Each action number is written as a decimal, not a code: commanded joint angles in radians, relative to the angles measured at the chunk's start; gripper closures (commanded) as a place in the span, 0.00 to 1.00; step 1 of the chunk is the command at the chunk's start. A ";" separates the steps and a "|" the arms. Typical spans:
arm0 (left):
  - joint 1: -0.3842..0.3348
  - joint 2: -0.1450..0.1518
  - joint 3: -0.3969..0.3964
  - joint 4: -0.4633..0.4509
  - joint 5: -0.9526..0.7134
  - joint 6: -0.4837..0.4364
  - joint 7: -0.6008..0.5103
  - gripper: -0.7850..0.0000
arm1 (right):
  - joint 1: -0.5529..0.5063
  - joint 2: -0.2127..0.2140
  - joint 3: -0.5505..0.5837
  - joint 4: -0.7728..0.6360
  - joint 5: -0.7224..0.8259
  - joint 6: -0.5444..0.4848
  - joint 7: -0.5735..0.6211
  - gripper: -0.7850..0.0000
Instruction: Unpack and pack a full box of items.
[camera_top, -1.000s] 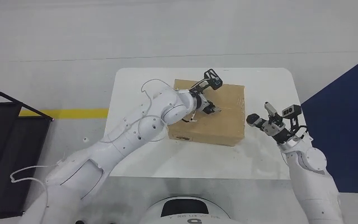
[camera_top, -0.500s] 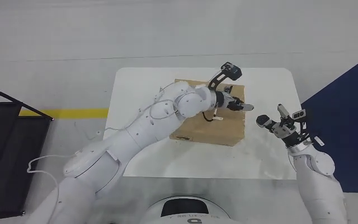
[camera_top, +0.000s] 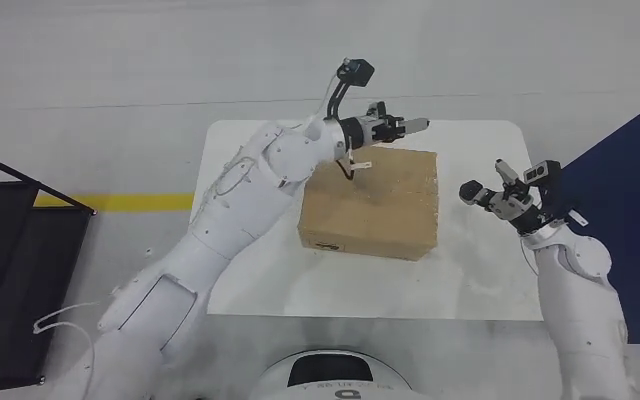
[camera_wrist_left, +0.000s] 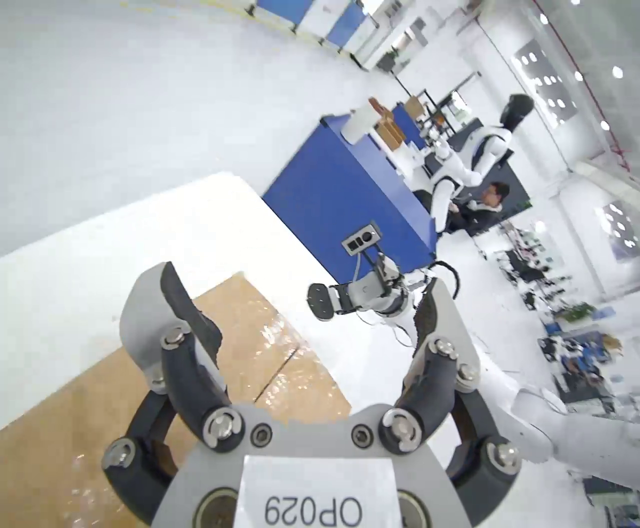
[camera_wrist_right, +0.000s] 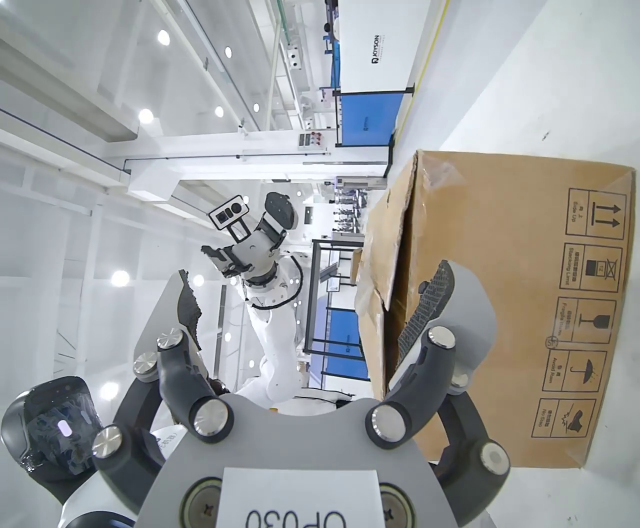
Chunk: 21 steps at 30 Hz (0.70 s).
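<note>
Cardboard box (camera_top: 372, 203) lies under the spread left gripper (camera_top: 403, 124), beside the spread right gripper (camera_top: 484, 180).

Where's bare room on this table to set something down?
The table strip between the box and the near edge is bare. Right of the box the right gripper hovers over bare table. Crowded: the far strip, under the left gripper.

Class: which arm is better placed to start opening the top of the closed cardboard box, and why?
Probably the left. The left gripper hangs open above the box at its far top edge, whereas the right gripper, also open, is off to the box's side, facing its end wall.
</note>
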 joint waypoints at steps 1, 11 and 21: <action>0.085 0.030 -0.074 -0.121 0.082 0.034 0.001 0.00 | 0.004 0.003 0.004 -0.014 -0.012 -0.008 0.013 0.00; 0.341 0.099 -0.311 -0.380 0.170 0.087 -0.034 0.00 | 0.056 0.013 -0.060 -0.096 -0.128 0.076 0.049 0.00; 0.361 0.118 -0.365 -0.365 0.244 0.121 -0.069 0.00 | 0.118 0.017 -0.161 -0.102 -0.242 0.176 0.083 0.00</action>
